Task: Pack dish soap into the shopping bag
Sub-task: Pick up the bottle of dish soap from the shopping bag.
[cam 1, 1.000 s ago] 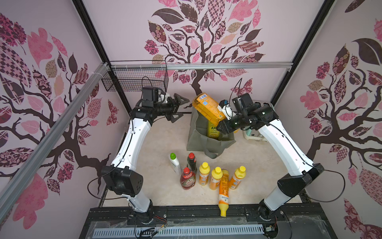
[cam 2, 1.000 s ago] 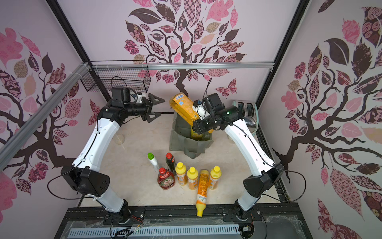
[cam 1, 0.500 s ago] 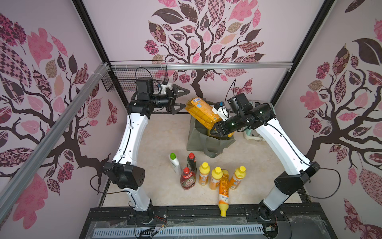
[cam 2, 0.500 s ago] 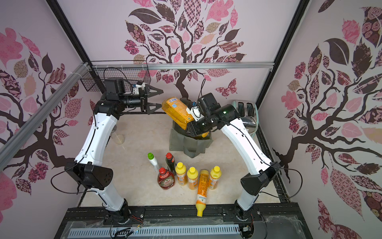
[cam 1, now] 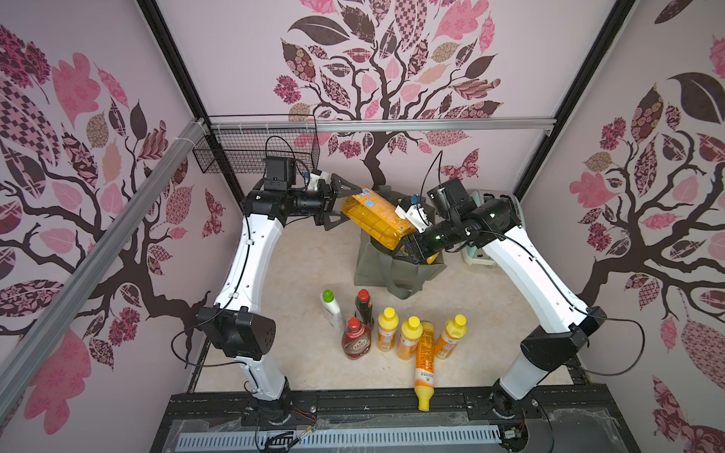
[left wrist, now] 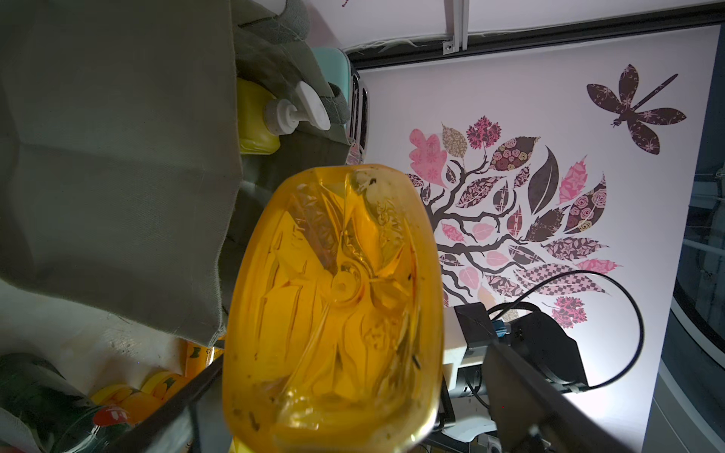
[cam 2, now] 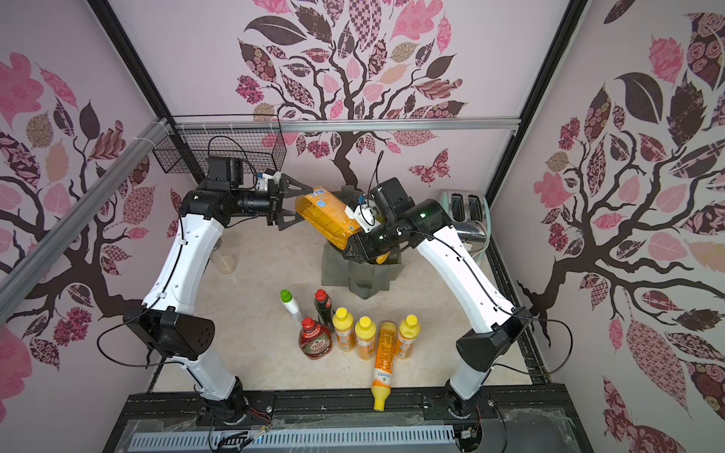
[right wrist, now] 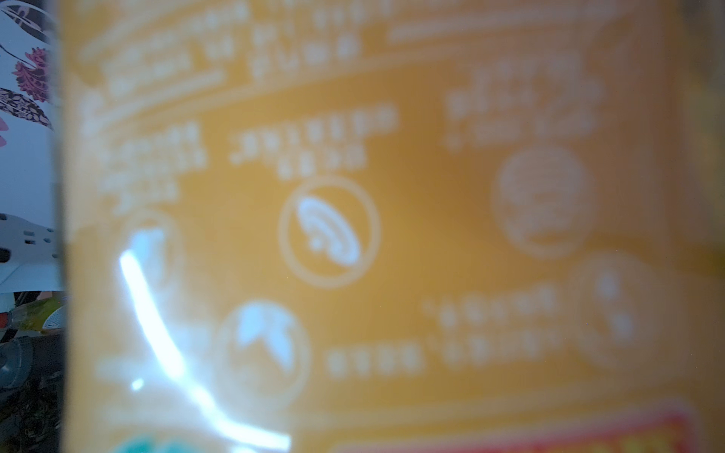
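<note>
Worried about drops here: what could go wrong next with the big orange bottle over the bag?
1. The right gripper holds the orange pump bottle tilted above the shopping bag, while the left gripper stands open, fingers either side of the base. Releasing before they close would likely drop it.
2. The yellow pump bottle already fills part of the soft bag's mouth, so the orange one may snag the rim or tip the bag.
</note>
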